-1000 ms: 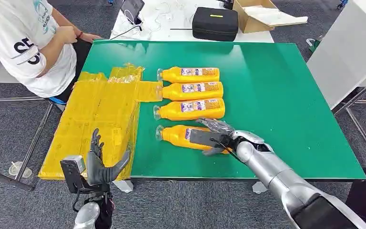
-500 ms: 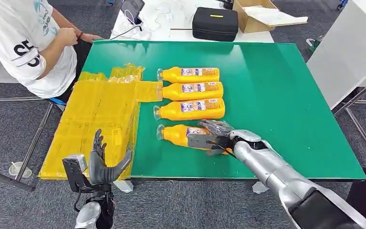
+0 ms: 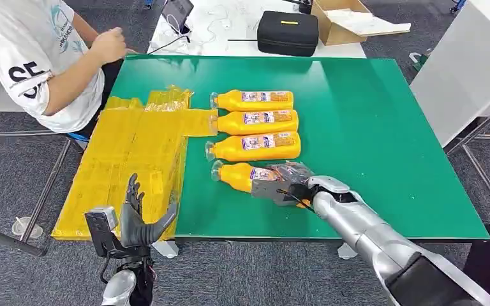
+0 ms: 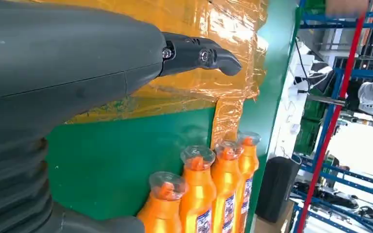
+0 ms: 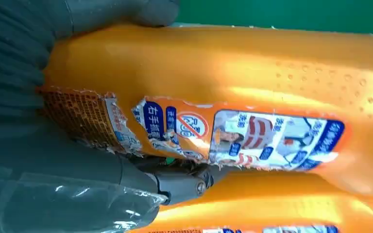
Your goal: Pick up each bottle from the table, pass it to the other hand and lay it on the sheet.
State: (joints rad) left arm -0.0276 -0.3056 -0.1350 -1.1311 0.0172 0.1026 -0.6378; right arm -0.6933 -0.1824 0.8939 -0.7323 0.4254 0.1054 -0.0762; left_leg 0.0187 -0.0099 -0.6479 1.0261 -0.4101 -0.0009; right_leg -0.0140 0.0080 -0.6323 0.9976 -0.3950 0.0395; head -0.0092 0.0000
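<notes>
- Left hand [image 3: 139,220] raised off the table's near edge, fingers spread wide, holding nothing.
- Right hand [image 3: 285,185] wrapped round the nearest bottle [image 3: 245,177] – lying on the green table [image 3: 370,127], cap toward the yellow sheet [image 3: 134,159].
- Three more bottles [image 3: 255,121] in a row beyond, side by side.
- Seated person [image 3: 32,64] at the far left corner; black case [image 3: 288,31] and cardboard box [image 3: 348,19] on a white table behind – grey carpet underneath.

Grey carpet floor [image 3: 13,172] surrounds the green table [image 3: 383,127]; a white table [image 3: 230,38] behind.
</notes>
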